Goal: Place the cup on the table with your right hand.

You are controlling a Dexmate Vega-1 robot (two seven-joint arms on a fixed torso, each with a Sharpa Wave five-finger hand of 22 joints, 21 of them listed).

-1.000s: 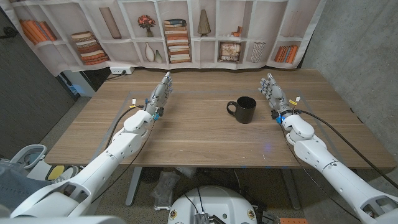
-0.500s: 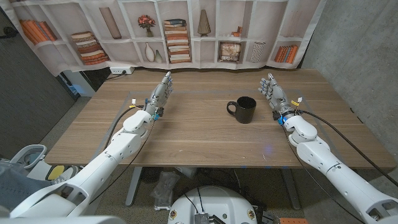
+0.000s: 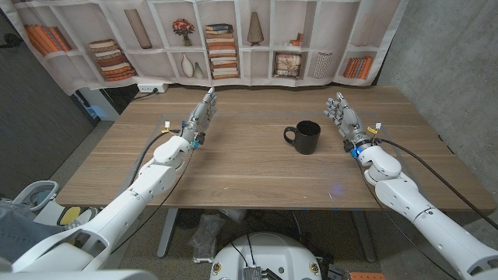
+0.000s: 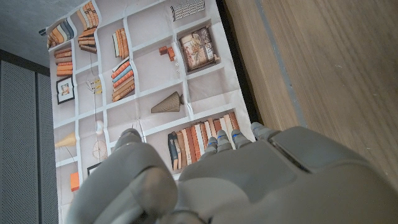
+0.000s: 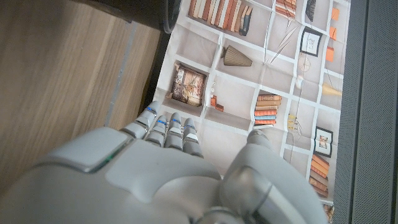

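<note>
Wood-grain table [image 3: 233, 167] takes up most of the scene, smooth matte planks with visible streaks. Behind it hangs a printed fabric backdrop [image 3: 226, 39] of bookshelves, flat and a bit wrinkly, so the books and vases are just print.

Task-wise, I'd say this looks basically done: the cup [image 3: 305, 138] stands upright on the table around the middle, a bit toward the robot's right, and nothing is touching it. It's a dark, glossy mug, round, with a loop handle pointing toward the robot's left.

The right hand [image 3: 343, 118] is just beside the cup but apart from it, fingers extended and holding nothing. The left hand [image 3: 201, 118] is well away on the other side, fingers straight, also empty. Both are grey-white hard plastic with jointed segments. All that's left, I'd guess, is parking the arm.
</note>
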